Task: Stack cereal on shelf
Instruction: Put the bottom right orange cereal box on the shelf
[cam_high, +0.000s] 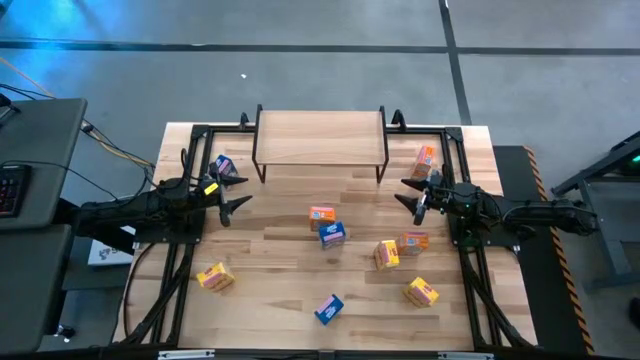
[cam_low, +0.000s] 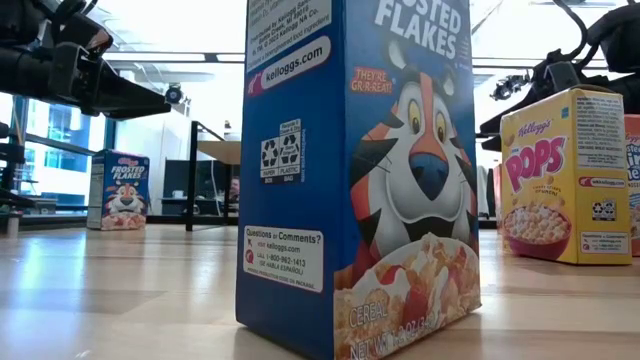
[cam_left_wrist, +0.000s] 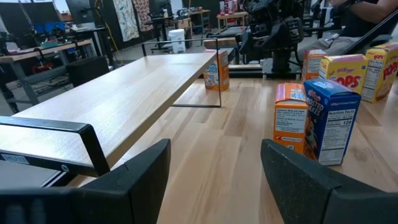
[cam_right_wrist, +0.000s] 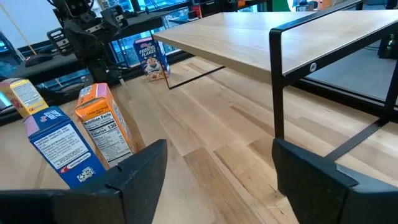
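- Overhead, the shelf (cam_high: 320, 137) stands bare at the table's (cam_high: 280, 300) far edge; all nine cereal boxes (cam_high: 332, 234) lie below it
- left gripper (cam_high: 234, 192) hovers off its left end, jaws apart, empty
- right gripper (cam_high: 408, 192) off its right end, likewise parted, holding nothing

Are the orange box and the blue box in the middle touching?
Touching. The left wrist view shows the orange box pressed against the blue box, no gap.
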